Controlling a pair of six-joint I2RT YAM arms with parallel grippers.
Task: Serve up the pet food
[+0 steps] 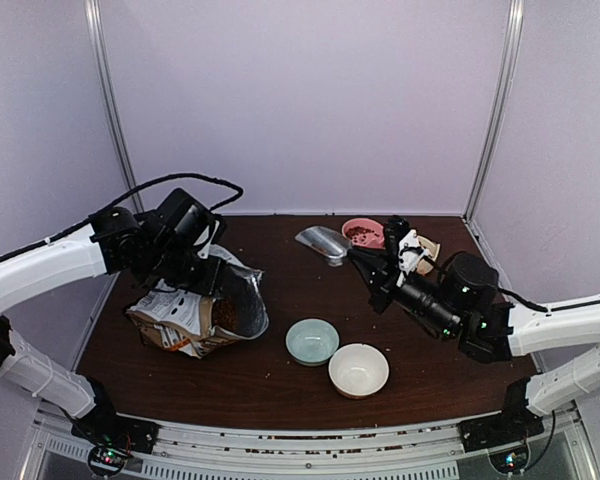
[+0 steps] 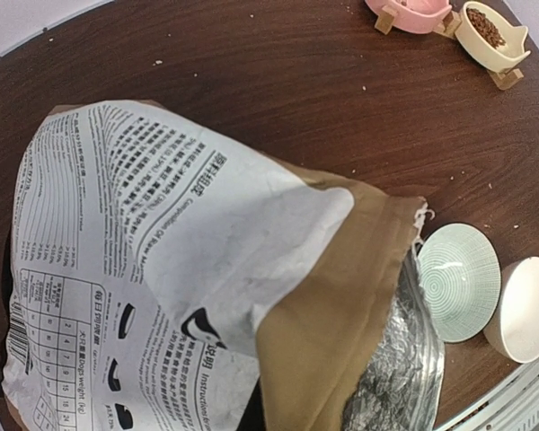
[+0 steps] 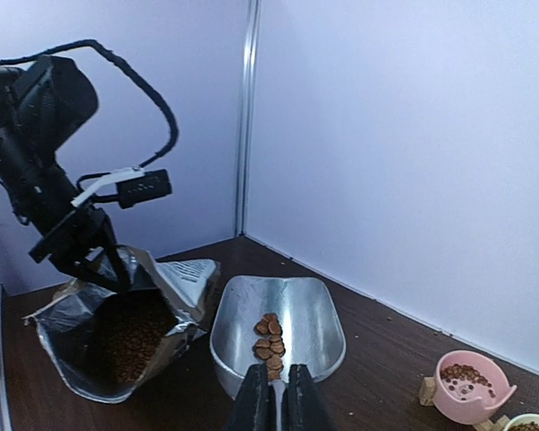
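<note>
The pet food shows as a brown heap (image 3: 130,337) inside the open foil-lined dog-food bag (image 1: 195,310), which lies at the left of the table. My left gripper (image 1: 204,272) is shut on the bag's upper rim; in the left wrist view the bag (image 2: 189,260) hides its fingers. My right gripper (image 3: 274,395) is shut on the handle of a metal scoop (image 3: 287,328). It holds the scoop (image 1: 323,243) near the back of the table. A short line of kibble (image 3: 269,337) lies in the scoop.
A pink bowl (image 1: 363,233) with some kibble stands at the back, and a cream bowl (image 2: 490,34) of kibble stands beside it. A pale green bowl (image 1: 312,341) and a white bowl (image 1: 358,369) sit empty near the front centre. Walls close in the back and sides.
</note>
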